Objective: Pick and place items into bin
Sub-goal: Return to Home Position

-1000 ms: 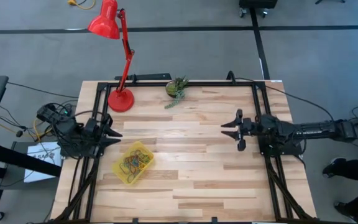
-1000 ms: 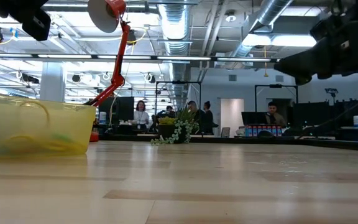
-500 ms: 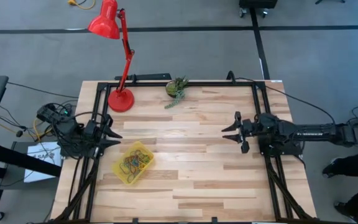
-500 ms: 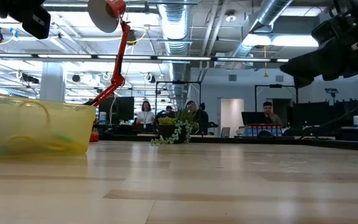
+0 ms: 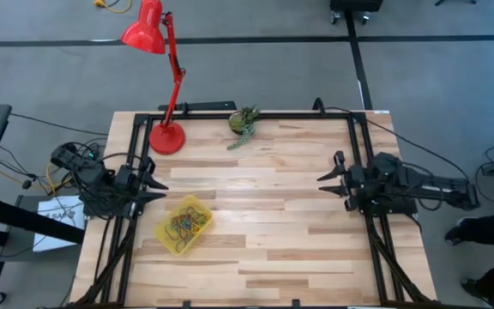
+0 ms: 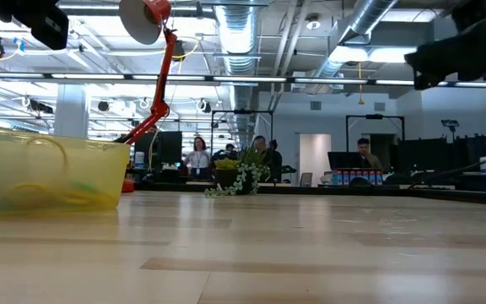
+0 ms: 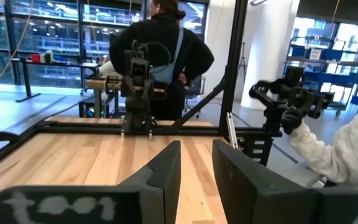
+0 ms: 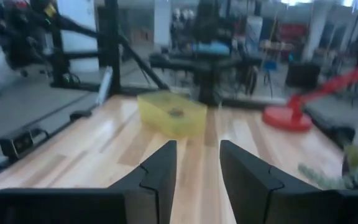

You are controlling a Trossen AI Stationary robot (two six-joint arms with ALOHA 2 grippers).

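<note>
The yellow translucent bin [image 5: 183, 225] sits flat on the table's left half, with several coloured rubber-band loops [image 5: 185, 225] lying inside it. It also shows in the low view [image 6: 45, 176] and the right wrist view [image 8: 171, 113]. My left gripper [image 5: 159, 186] waits open above the table's left edge, just beyond the bin's far-left side, its fingers [image 7: 196, 171] apart and holding nothing. My right gripper [image 5: 325, 178] is open at the table's right edge, raised, its fingers [image 8: 197, 165] apart and holding nothing.
A red desk lamp stands with its base [image 5: 166, 137] at the far left of the table. A green plant-like clump [image 5: 243, 123] lies at the far edge, near the middle. A black frame [image 5: 247, 114] runs along the table's sides. Bare wood [image 5: 264, 215] spreads between the arms.
My right gripper has drawn back toward the table's right edge, and in the low view it has risen higher. Its fingers stay apart. The left arm, the bin and the loops have kept still.
</note>
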